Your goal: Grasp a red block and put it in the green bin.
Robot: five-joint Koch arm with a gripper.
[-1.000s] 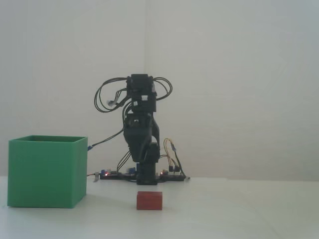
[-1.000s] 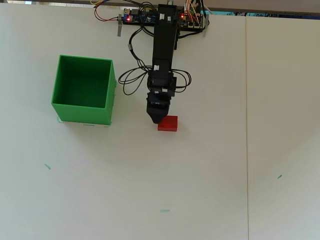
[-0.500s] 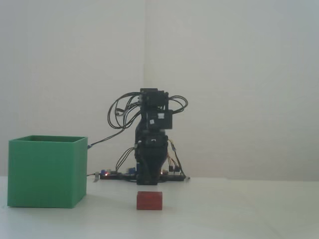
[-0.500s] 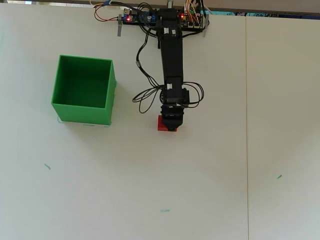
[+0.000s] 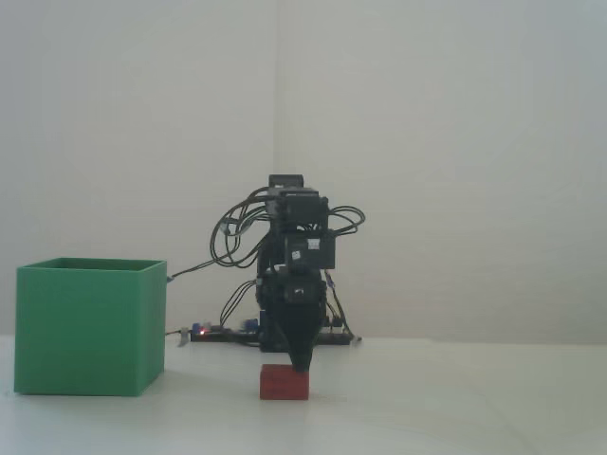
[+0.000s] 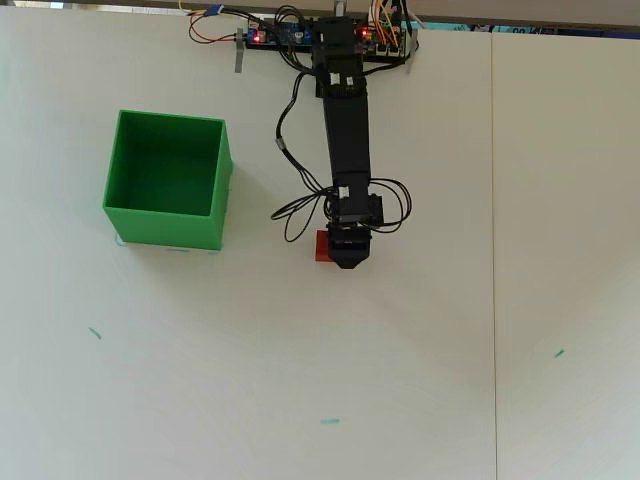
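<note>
The red block (image 5: 281,383) lies on the white table, right of the green bin (image 5: 90,327) in the fixed view. From overhead only its left strip (image 6: 321,246) shows, because the black gripper head covers the rest. My gripper (image 5: 302,366) points straight down, its tip at the block's top right edge. In the overhead view the gripper (image 6: 349,259) is a dark mass over the block, and its jaws cannot be told apart in either view. The green bin (image 6: 165,228) stands open-topped and empty at the left.
The arm's base and a controller board (image 6: 300,35) with lit LEDs and loose wires sit at the table's far edge. A seam (image 6: 493,250) runs down the table right of the arm. White walls rise behind the table.
The arm has reached further out and dropped lower. The gripper moved from behind the block to down onto it, and from overhead it now hides most of the block.
</note>
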